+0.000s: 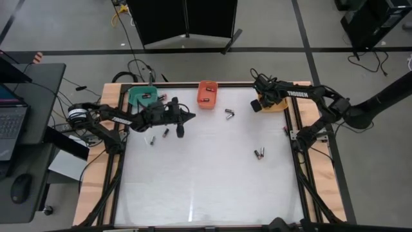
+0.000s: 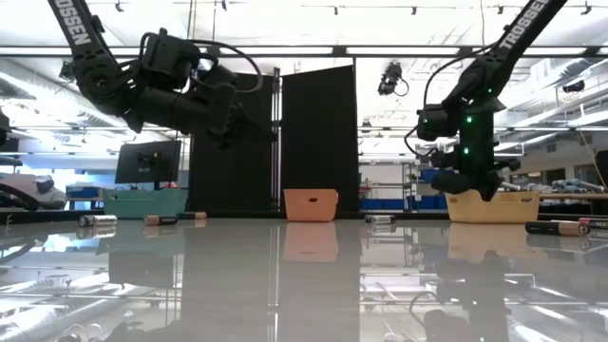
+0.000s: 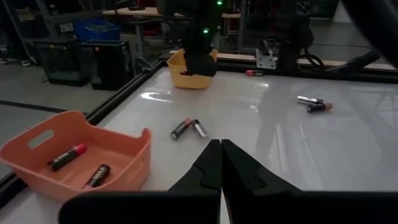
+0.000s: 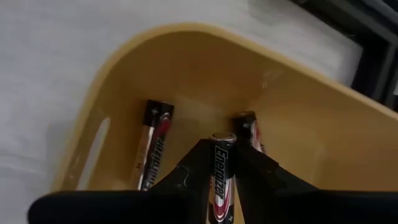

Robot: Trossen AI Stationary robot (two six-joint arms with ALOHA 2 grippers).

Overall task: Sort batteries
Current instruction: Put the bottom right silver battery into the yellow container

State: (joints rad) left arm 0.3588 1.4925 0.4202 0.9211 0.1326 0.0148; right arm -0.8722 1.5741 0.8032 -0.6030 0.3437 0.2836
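Note:
Over the yellow bin at the table's far right, my right gripper is shut on a black-and-silver battery. Two more batteries lie on that bin's floor. My left gripper is shut and empty, raised above the table between the green bin and the orange bin. In the orange bin lie two batteries. Loose batteries lie on the table: a pair near the orange bin, two right of centre, and two under the left arm. My right gripper pinches the battery between its two fingers. The battery lies along the fingers, and its flat metal end sticks out past the fingertips. The fingers slant down into the yellow bin from above. The battery is lifted clear of the bin's floor.
The three bins stand in a row along the table's far edge. A dark metal frame borders the white tabletop. A laptop and a mouse sit on a desk left of the table. The middle and near part of the tabletop holds nothing.

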